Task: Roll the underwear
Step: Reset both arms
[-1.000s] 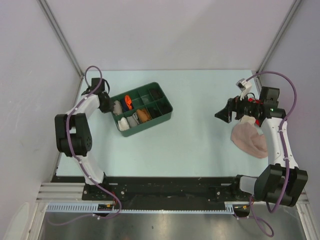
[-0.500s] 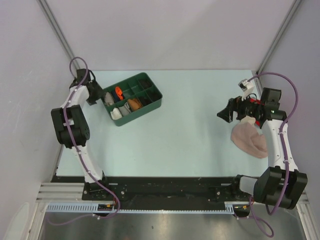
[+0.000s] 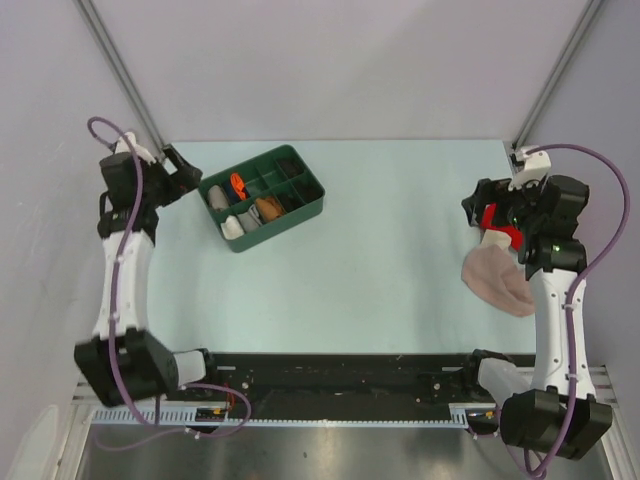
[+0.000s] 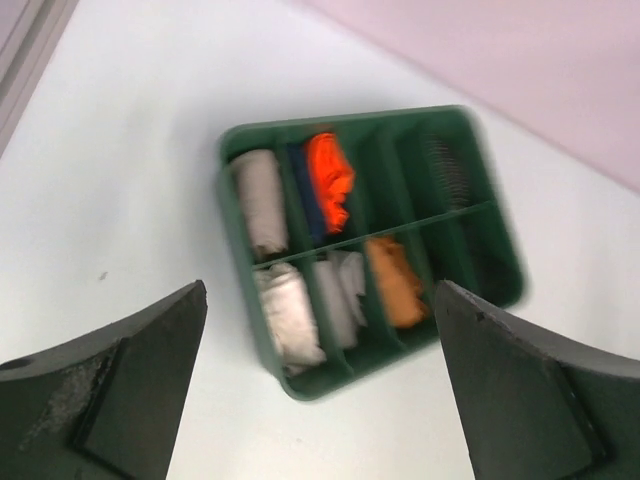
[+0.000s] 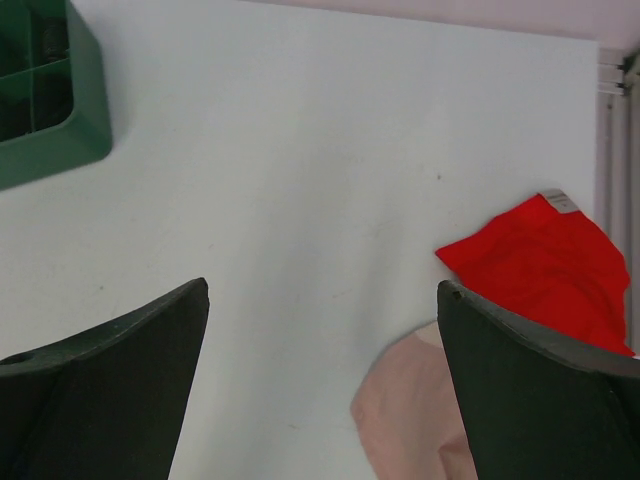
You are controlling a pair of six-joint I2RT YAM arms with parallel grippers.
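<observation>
- Currently the table [image 3: 380, 250] carries a green compartment tray [image 3: 290, 222] at its far left. Two loose cloths lie at its right edge, well apart from the tray.
- The beige-pink cloth [image 3: 500, 282] lies flat near the right arm, and the red cloth [image 5: 545, 265] lies just beside its far edge. Neither is the work item.
- The underwear [image 4: 322, 180] sits in the tray as a navy-and-orange bundle. In the left wrist view it is in the far row, in the compartment just beside a pale grey roll [image 4: 262, 200]. Whether it is tightly rolled cannot be told from these views.
- The left gripper [image 4: 318, 300] hovers beside the tray's left end, jaws spread wide, holding nothing.
- The right gripper [image 5: 322, 290] hovers over bare table near the cloths, jaws likewise wide apart and empty.
- Assessment: the bundle appears stowed, so the step in hand is probably standing clear of the tray.
- Procedure: keep the left fingers above the rim and do not drag the tray wall. Confirm that the bundle sits below the dividers, with no loose trim over a neighbouring compartment.
</observation>
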